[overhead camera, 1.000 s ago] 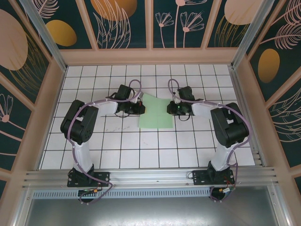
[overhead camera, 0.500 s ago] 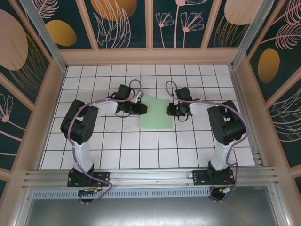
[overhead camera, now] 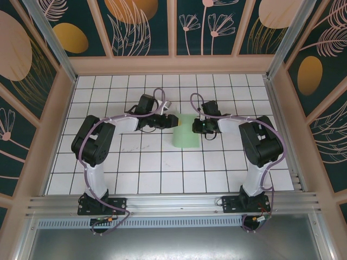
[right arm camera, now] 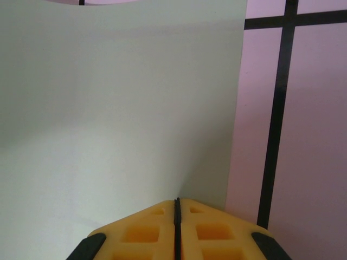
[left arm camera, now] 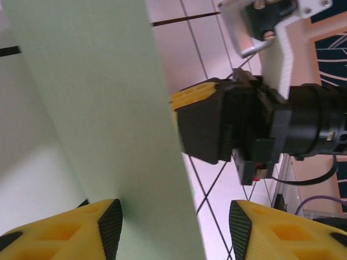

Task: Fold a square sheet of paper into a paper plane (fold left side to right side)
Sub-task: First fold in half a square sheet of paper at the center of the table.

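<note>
Paper [overhead camera: 184, 136] narrower than before, left pincer [overhead camera: 173, 121] agape

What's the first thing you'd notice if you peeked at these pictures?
The pale green paper sits in the middle of the white tiled table. The left end effector has bright yellow fingers, open at the paper's left edge. The right end effector is shut, with its tips at the paper's right edge.
</note>
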Action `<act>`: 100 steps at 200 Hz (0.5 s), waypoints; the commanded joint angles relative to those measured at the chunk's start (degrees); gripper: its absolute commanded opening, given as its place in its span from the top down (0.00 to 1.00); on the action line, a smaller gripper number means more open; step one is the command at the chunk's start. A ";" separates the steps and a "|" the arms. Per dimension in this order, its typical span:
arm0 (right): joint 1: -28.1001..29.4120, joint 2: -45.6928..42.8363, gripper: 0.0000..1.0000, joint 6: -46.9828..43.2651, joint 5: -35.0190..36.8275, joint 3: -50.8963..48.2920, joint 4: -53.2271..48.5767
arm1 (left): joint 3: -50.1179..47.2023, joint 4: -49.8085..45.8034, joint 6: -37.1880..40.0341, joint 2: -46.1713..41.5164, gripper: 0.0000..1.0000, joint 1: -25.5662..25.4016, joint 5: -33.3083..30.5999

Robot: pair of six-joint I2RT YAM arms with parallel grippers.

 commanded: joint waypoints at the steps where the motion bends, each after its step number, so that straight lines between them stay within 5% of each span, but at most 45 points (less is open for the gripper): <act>1: 1.13 2.05 0.89 0.22 0.77 -0.74 -2.94 | 2.55 3.12 -1.86 2.46 0.37 -0.98 2.35; 44: 1.13 1.56 0.88 0.65 -0.75 -1.25 -1.45 | 4.67 4.26 -2.93 4.69 0.30 -1.63 2.67; 100: -0.63 -2.19 0.82 -0.29 -1.35 1.49 -1.66 | 5.92 4.41 -3.29 6.91 0.45 -1.76 1.84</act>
